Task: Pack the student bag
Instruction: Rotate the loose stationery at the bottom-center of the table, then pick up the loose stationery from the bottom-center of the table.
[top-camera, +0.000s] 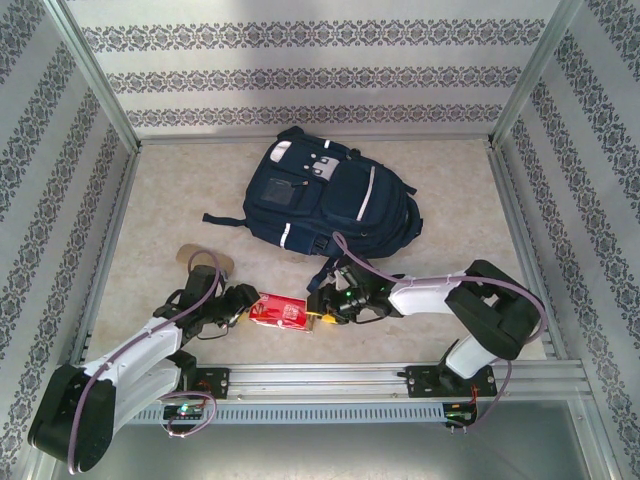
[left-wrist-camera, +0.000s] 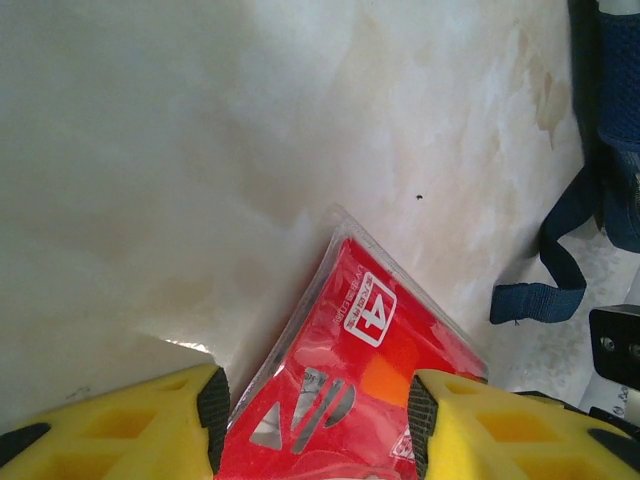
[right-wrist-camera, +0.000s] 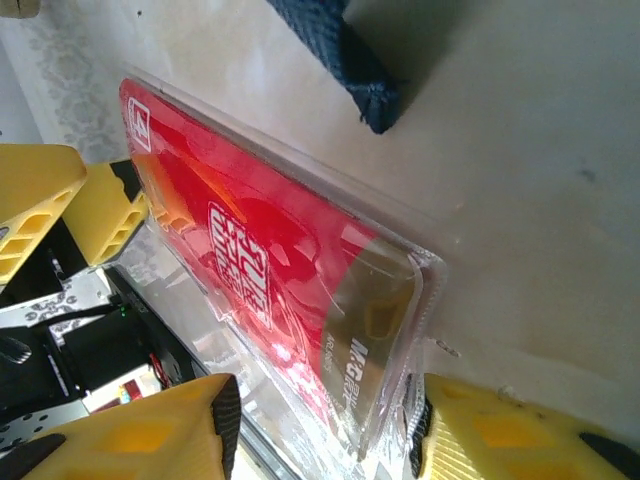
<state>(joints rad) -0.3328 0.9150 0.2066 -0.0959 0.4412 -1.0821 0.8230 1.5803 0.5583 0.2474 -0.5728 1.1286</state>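
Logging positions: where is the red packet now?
In the top view the red packet lies between the left end effector and the right end effector, on the near side of the student bag.

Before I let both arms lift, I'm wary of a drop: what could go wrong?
1. The left end effector and the right end effector bracket one glossy packet from opposite ends; uneven pulls could tear or drop it.
2. A strap of the bag lies beside the packet and could snag.
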